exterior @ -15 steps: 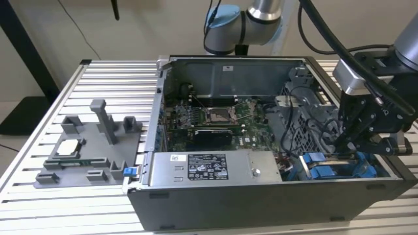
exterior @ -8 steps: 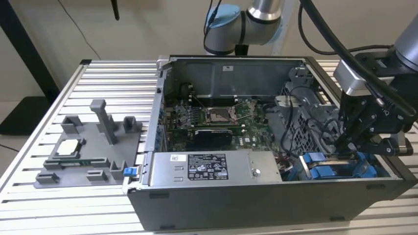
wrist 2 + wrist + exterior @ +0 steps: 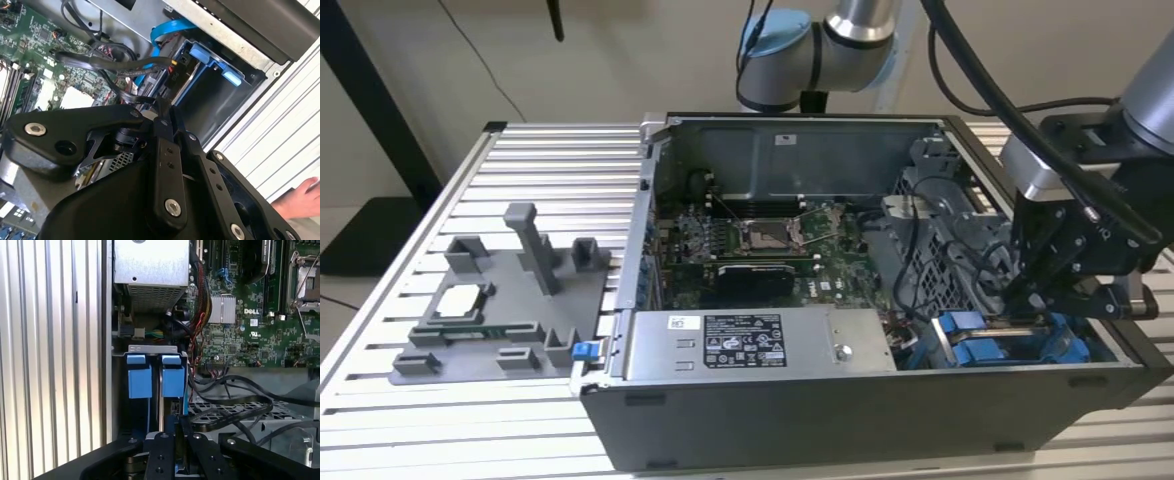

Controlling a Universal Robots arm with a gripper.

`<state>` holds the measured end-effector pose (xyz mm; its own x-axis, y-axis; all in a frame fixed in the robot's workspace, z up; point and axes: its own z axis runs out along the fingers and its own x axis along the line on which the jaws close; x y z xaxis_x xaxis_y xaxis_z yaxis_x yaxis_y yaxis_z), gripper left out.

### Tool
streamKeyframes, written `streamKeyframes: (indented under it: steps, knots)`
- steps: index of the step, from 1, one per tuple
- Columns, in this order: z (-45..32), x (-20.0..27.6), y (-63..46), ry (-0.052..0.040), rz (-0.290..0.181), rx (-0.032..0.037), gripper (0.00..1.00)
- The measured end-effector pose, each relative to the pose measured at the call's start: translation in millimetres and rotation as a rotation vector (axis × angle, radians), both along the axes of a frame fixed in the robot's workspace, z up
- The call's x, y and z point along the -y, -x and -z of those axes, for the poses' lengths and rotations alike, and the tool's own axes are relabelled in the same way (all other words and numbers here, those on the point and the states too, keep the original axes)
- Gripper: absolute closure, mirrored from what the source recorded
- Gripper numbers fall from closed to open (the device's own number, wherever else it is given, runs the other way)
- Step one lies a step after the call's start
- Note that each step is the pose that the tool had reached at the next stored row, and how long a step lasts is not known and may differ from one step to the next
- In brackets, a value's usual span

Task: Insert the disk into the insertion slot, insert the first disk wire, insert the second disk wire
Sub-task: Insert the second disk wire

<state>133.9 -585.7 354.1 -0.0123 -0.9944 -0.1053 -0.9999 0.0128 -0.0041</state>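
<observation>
1. I have the gripper point(image 3: 1023, 296) lowered into the open computer case point(image 3: 854, 420), at the corner on the exterior view's right, just above the drive cage point(image 3: 1007, 345) with its blue latches.
2. In the first wrist view the gripper point(image 3: 176, 432) has its fingers point(image 3: 165, 450) drawn close together, touching or nearly so, right below the two blue latches point(image 3: 139, 377) of the drive cage point(image 3: 150, 350).
3. I think the fingers are pinching something thin there, perhaps a wire end, but I cannot tell what, if anything, sits between them.
4. The disk seems to sit in the cage already: a blue carrier frame point(image 3: 215, 57) shows at the slot mouth in the second wrist view, with a flat blue cable point(image 3: 167, 30) curving beside it.
5. Black cables point(image 3: 235, 410) loop just beside the gripper, over the perforated housing.
6. The motherboard point(image 3: 761, 245) lies in the case's middle, the power-supply box point(image 3: 754, 345) near the front wall.
7. A grey fixture point(image 3: 507, 300) stands on the ribbed counter point(image 3: 400, 420), well apart from the case.
8. A hand point(image 3: 300, 200) rests at the counter's edge in the second wrist view.
</observation>
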Motion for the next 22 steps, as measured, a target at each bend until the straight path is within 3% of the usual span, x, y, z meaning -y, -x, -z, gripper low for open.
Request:
streamKeyframes:
  steps: [10,22]
  knots:
    - [7.7,-3.8,-3.1,-0.0001,-0.003,0.0005,1.0]
    - [15.2,-4.0,-4.2,0.0,-0.006,0.0027,1.0]
